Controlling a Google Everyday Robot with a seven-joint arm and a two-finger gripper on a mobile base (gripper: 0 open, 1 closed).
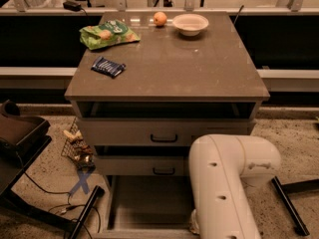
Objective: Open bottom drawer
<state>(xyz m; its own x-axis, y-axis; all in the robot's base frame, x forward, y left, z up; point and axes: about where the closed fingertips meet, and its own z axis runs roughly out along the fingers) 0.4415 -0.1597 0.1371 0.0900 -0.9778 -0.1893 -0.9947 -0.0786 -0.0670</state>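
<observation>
The bottom drawer is the lowest of three pale grey-beige drawers and stands pulled out toward me. Its shallow grey tray is showing, and its front lies at the picture's bottom edge. Its handle is out of view. The middle drawer and top drawer show small black bar handles and stand slightly out. My white arm reaches down over the right part of the bottom drawer. My gripper is hidden under the arm's end at the bottom edge, by the drawer's front right.
On the cabinet top lie a green snack bag, a blue packet, an orange fruit and a white bowl. A dark chair, cables and a wire basket stand at the left. A black leg lies at the right.
</observation>
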